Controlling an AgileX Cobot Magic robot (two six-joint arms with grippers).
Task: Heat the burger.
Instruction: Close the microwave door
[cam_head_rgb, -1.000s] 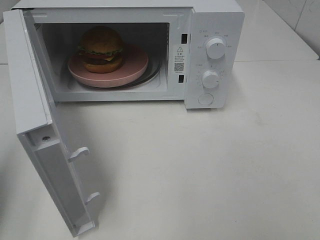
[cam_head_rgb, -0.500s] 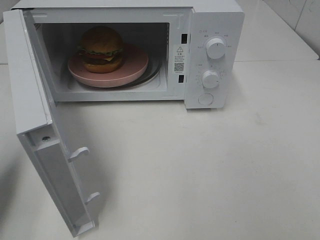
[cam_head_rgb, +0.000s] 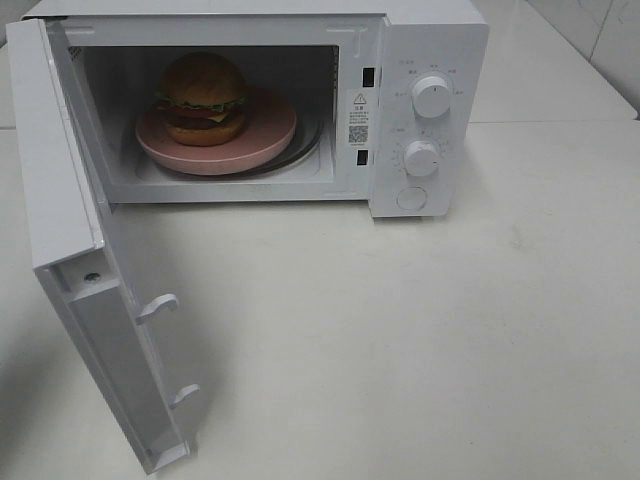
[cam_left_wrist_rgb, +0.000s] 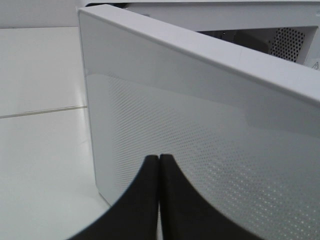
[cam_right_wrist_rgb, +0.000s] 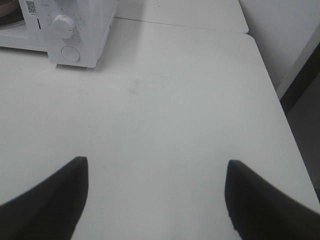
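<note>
The burger (cam_head_rgb: 203, 96), with a brown bun, lettuce and tomato, sits on a pink plate (cam_head_rgb: 262, 137) inside the open white microwave (cam_head_rgb: 425, 40). The microwave door (cam_head_rgb: 70, 215) is swung wide toward the front left. In the left wrist view my left gripper (cam_left_wrist_rgb: 159, 159) is shut, its black fingertips pressed together with nothing between them, right at the dotted outer face of the door (cam_left_wrist_rgb: 200, 150). My right gripper (cam_right_wrist_rgb: 157, 167) is open and empty above bare table, well to the right of the microwave (cam_right_wrist_rgb: 75, 30). Neither arm shows in the exterior high view.
The microwave's two dials (cam_head_rgb: 431, 95) and round button (cam_head_rgb: 411, 198) face front on its right panel. Two latch hooks (cam_head_rgb: 160, 305) stick out of the door's inner edge. The white table (cam_head_rgb: 400, 340) ends at a right edge (cam_right_wrist_rgb: 280, 100) with a dark gap beyond.
</note>
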